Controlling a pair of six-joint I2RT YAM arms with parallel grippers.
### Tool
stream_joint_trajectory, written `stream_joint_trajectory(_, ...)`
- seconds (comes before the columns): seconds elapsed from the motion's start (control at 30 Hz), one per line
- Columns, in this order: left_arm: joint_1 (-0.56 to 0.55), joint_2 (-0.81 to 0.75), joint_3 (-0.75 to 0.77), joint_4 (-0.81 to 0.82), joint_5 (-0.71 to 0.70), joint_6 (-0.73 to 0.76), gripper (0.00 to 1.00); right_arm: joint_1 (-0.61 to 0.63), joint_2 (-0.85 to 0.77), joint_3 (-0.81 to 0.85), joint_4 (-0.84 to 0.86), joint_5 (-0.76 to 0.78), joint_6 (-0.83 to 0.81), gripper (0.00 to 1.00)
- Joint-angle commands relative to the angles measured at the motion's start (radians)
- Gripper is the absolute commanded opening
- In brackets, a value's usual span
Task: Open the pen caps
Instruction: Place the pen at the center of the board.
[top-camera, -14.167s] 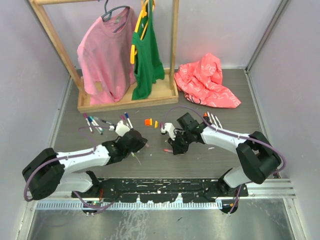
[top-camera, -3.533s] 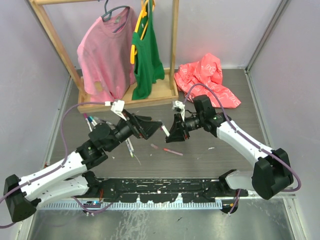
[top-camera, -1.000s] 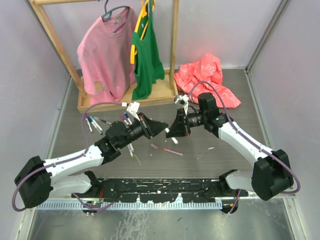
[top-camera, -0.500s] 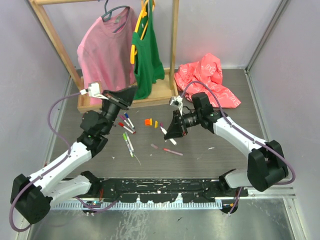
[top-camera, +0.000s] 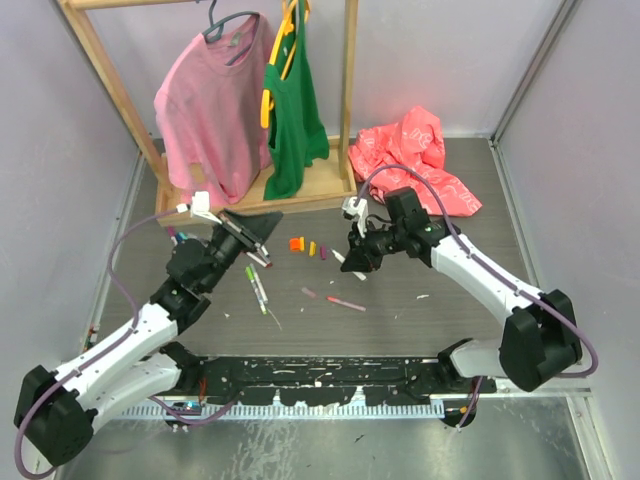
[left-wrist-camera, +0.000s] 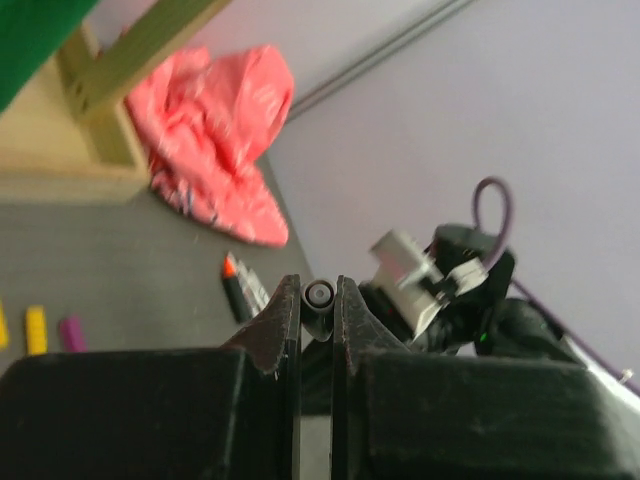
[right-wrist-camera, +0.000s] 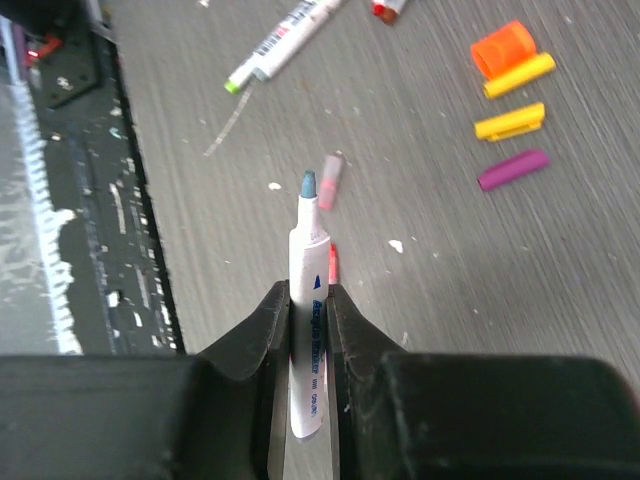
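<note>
Counter: grey, wood-grained counter (top-camera: 430, 300) between pale walls; at the back stands a wooden rack (top-camera: 250, 205) with a pink shirt (top-camera: 205, 110) and a green top (top-camera: 293, 120).
Blue pen (right-wrist-camera: 308, 275): white barrel with the blue tip bare, so this one is open. It is lifted above the counter, in front of the rack's right post.
Right jaws: closed tightly around the barrel of the blue pen, with the tip pointing away from the wrist.
Small cap (left-wrist-camera: 319, 294): a little round piece seen end-on; I judge it is the cap of this pen. It is in the air just in front of the rack's base, near its middle.
Left jaws: almost fully closed, pinching the small cap at the very tips.
Loose caps (top-camera: 310, 247): orange, yellow and purple, lying in a row on the counter in front of the rack's right half.
Other pens (top-camera: 256, 283): several lie in front of the rack's left half.
Step in hand: probably to lay down cap and pen. It is better to bring the cap low beside the loose caps before releasing, because such a light piece can bounce or roll. The open pen should go apart from the capped ones.
Hard to see: the colour of the small cap is unclear, as the left wrist view is blurred. The left arm (top-camera: 150, 320) covers part of the pens, so I cannot tell how many are capped. A pale pink piece (right-wrist-camera: 331, 180) beyond the pen tip is too blurred to name.
</note>
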Motion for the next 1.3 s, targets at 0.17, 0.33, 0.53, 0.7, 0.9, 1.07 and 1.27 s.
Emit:
stream_joint_trajectory(0.17, -0.119, -0.078, -0.144, -0.259, -0.115, -0.237, 0.0, 0.057, 0.111, 0.037, -0.003, 0.256, -0.067, 0.09)
stream_joint_trajectory(0.33, -0.268, -0.038, -0.114, -0.407, -0.348, -0.292, 0.0, 0.093, 0.184, 0.05, -0.009, 0.314, -0.08, 0.1)
stream_joint_trajectory(0.53, -0.3, 0.083, -0.071, -0.527, -0.384, -0.435, 0.0, 0.139, 0.241, 0.05, -0.016, 0.379, -0.116, 0.1)
stream_joint_trajectory(0.7, -0.301, 0.12, -0.101, -0.487, -0.378, -0.46, 0.0, 0.178, 0.276, 0.049, -0.023, 0.429, -0.14, 0.11)
stream_joint_trajectory(0.9, -0.3, 0.113, -0.127, -0.479, -0.391, -0.477, 0.0, 0.213, 0.346, 0.076, -0.055, 0.487, -0.144, 0.13)
stream_joint_trajectory(1.07, -0.301, 0.117, -0.138, -0.468, -0.393, -0.479, 0.0, 0.229, 0.378, 0.087, -0.061, 0.519, -0.144, 0.14)
stream_joint_trajectory(1.27, -0.3, 0.123, -0.148, -0.452, -0.387, -0.484, 0.0, 0.238, 0.395, 0.097, -0.074, 0.534, -0.144, 0.2)
